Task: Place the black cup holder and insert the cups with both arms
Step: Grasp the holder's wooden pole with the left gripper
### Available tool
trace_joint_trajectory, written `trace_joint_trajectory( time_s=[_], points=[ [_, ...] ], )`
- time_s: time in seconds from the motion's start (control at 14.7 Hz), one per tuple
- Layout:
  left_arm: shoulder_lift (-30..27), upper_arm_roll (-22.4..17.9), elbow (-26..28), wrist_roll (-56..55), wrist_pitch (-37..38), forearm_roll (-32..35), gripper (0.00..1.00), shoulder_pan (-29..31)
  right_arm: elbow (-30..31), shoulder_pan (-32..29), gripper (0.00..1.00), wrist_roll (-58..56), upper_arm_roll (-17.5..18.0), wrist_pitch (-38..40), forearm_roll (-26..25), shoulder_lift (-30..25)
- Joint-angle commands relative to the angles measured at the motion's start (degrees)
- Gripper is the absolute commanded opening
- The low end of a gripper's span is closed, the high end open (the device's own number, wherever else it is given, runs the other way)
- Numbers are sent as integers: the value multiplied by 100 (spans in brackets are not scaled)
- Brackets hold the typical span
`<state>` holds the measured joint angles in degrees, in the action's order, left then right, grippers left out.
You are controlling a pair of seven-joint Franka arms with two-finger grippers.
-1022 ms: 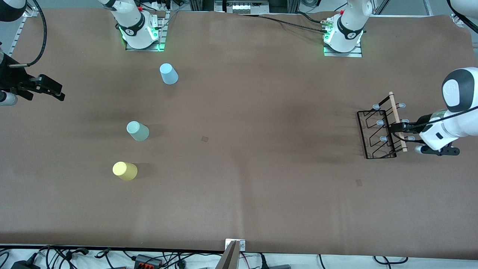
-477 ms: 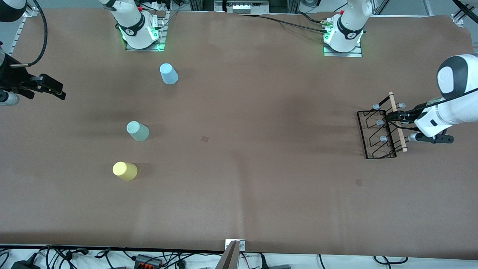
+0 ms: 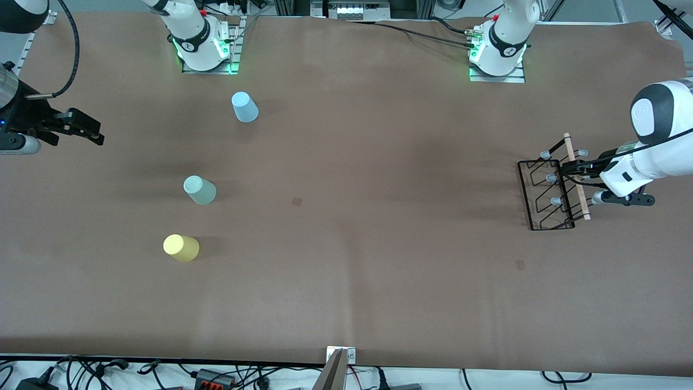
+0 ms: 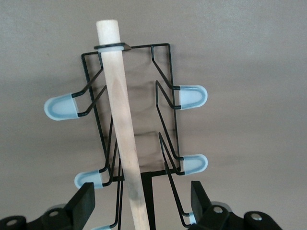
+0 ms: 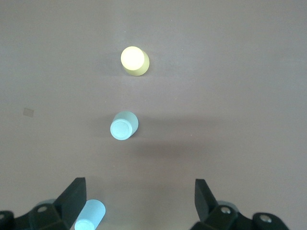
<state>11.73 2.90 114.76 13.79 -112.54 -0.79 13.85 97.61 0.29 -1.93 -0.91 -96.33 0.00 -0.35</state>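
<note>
On the brown counter (image 3: 346, 281), we are straddling the rack's (image 3: 544, 195) wooden handle (image 4: 122, 139) with our left gripper's (image 4: 144, 203) spread fingers (image 4: 84, 203), ready for lifting; the right gripper (image 5: 139, 201) is waiting, fingers released, over the cups (image 3: 199, 190).

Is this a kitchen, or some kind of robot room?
Probably a robot lab, not a kitchen: two white robot arms bolted to a long table under a brown cover, tangled black cables along its edge, and pastel plastic cups set out for practice.

The black wire holder (image 3: 547, 195) stands at the left arm's end, its wooden rod (image 4: 122, 129) on top (pegs tipped pale blue). Blue (image 3: 244, 106), mint (image 3: 199, 190) and yellow (image 3: 181, 247) cups sit inverted, well apart.
</note>
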Motion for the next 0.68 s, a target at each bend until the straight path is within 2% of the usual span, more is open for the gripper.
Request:
trace_joint_trajectory(
  time_s=[0.0,0.07,0.2,0.41,0.55,0.61],
  points=[
    [-48,27,125,106,-92,9,74,30,-22,41,100,26,-14,-17,44,35],
    [-30,27,126,106,-92,9,68,30,-14,41,100,35,-14,-78,35,26],
    [-21,27,126,97,-101,9,65,39,30,32,100,44,-14,-175,18,-26],
    [23,27,126,89,-101,9,54,39,39,23,100,44,-23,-315,27,-53],
    [23,27,126,80,-101,0,40,39,22,6,100,44,-23,-343,53,-18],
    [23,27,117,62,-101,0,30,39,13,-12,100,44,-58,-308,53,-9]
  ],
)
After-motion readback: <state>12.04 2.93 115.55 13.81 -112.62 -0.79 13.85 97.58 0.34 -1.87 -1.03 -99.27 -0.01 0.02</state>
